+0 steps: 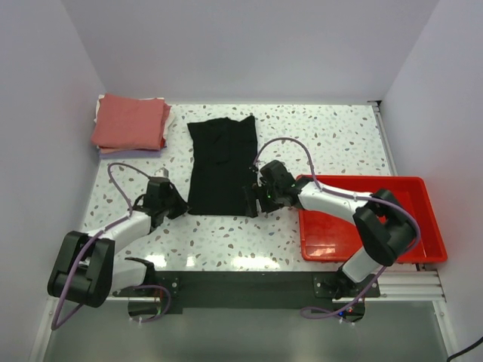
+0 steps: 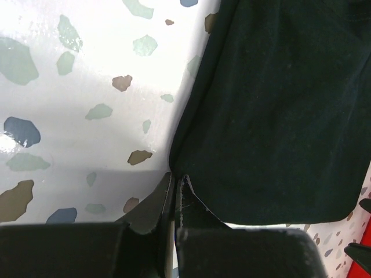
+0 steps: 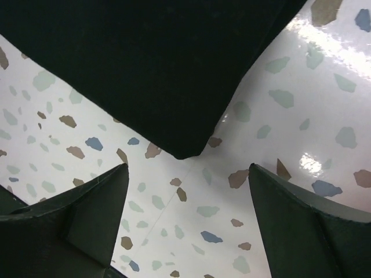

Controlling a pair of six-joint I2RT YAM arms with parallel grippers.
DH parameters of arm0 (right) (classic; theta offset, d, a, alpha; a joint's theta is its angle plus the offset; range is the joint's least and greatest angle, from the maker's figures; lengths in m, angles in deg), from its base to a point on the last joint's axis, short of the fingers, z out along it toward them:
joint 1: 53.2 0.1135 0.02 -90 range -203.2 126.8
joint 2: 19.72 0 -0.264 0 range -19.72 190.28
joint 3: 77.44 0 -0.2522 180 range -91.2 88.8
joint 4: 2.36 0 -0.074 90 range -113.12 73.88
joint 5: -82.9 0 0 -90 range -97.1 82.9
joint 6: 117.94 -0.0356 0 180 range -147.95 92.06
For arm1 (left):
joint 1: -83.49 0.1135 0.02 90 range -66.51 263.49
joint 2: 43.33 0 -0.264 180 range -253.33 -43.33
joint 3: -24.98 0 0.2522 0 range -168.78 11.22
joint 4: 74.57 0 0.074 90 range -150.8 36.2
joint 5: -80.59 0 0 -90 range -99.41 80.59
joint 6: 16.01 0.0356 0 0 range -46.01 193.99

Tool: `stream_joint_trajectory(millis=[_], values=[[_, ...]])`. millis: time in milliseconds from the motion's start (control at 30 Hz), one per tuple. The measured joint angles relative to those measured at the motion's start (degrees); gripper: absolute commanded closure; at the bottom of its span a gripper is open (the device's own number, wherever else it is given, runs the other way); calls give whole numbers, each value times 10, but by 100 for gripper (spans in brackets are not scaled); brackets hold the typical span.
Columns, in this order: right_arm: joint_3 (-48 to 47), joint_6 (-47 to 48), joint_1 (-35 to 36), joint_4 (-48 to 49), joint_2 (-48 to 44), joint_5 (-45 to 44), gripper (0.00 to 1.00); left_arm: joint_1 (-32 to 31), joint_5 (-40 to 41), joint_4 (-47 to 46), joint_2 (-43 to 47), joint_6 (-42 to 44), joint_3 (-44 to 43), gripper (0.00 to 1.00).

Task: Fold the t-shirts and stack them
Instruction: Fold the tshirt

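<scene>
A large black t-shirt point(image 1: 221, 164) lies folded into a long strip on the middle of the table. My left gripper point(image 1: 176, 205) is at its near left corner. In the left wrist view its jaws point(image 2: 175, 176) are shut together on the shirt's left edge point(image 2: 278, 116). My right gripper point(image 1: 256, 197) is at the near right corner. In the right wrist view it is open point(image 3: 187, 168), just above the table, with the shirt's corner point(image 3: 185, 145) lying flat between and just beyond the fingertips. A salmon-red shirt point(image 1: 130, 121) tops a folded stack at the far left; paler cloth shows under it.
A red plastic tray point(image 1: 370, 249) sits at the near right, under the right arm. White walls close in the table at the back and both sides. A purple cable loops over each arm.
</scene>
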Motion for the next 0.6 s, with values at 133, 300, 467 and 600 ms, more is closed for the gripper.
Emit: stream_joint_trajectory(millis=[133, 300, 467, 600], values=[[1, 0, 7, 6, 0, 16, 26, 0, 1, 7, 6, -3, 2, 100], [9, -6, 14, 28, 6, 30, 46, 0, 2, 8, 7, -7, 2, 100], [16, -19, 17, 45, 30, 30, 56, 0, 3, 8, 7, -9, 2, 100], [19, -27, 17, 59, 42, 28, 57, 0, 4, 8, 9, -13, 5, 100]])
